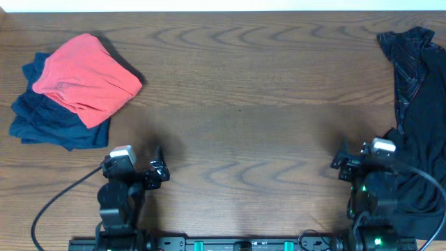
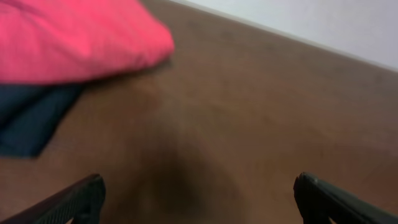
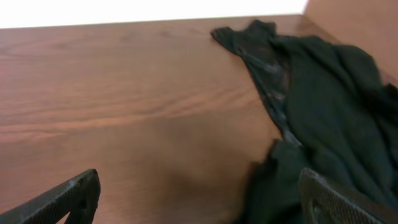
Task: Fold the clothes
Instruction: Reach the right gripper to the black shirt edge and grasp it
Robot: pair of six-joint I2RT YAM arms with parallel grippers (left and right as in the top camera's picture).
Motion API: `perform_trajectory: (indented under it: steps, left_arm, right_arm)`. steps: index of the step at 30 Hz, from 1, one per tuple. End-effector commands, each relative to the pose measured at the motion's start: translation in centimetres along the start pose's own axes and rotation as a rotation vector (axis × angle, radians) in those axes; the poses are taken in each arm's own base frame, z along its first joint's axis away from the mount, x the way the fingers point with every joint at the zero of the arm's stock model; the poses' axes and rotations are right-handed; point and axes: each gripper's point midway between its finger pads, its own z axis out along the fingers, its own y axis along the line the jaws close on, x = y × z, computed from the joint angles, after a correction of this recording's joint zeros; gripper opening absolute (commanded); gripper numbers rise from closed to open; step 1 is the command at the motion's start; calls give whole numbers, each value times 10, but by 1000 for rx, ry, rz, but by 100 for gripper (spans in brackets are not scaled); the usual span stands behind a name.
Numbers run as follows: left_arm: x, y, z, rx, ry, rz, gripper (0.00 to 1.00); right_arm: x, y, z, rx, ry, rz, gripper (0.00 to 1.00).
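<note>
Clothes [image 1: 418, 118] of black fabric lie heaped along the right edge of the wooden table [image 1: 244, 104], running from the far corner down to the near side. The right gripper [image 1: 340, 162] sits just beside them, its fingers wide apart over bare wood and holding nothing. At the far left, a red garment [image 1: 87, 77] rests folded on a dark blue garment [image 1: 49, 122]. The left gripper [image 1: 159, 167] sits nearer than that stack, its fingers equally wide and empty.
</note>
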Motion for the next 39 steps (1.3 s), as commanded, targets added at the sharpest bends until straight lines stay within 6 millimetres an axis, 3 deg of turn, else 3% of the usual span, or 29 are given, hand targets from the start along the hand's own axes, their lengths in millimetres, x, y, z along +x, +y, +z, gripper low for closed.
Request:
perform_trajectory:
  steps: [1,6,10,21,23,25,26,27,28,30,35,39]
  left_arm:
    - [-28,-11,-8,4,33,-25,98]
    - [-36,-13,-8,-52,220,-41,98]
    - [-34,-13,-4,-84,339,-53,98]
    - [-17,-16,5,-67,444,-72,98]
    - [-17,-16,5,-66,443,-71,98]
    - [-17,-16,5,-66,443,-72,98]
    - [-17,-16,5,-66,443,-72,98]
    - [-17,-16,5,-67,444,-72,98]
    - [-17,-16,5,-66,443,-72,98]
    - [-17,-16,5,-66,443,-72,98]
    - [-17,-16,5,-66,443,-72,98]
    - [-17,-16,5,-66,443,-72,98]
  right_arm:
    - [-5,-17,5,125,81,45,99]
    - [13,-20,24,181,295,32,99]
    - [23,-1,38,105,395,22,99]
    - [71,-67,57,467,527,190,98]
    - [78,-71,62,480,550,203,91]
    - [84,-72,68,480,561,215,75]
    - [86,-73,70,483,567,215,61]
    - [90,-74,71,487,579,212,36]
    - [92,-74,72,489,584,211,19]
    - [94,-73,74,484,590,211,1]
    - [84,-69,78,455,558,226,1]
    - [40,-56,80,337,482,195,1]
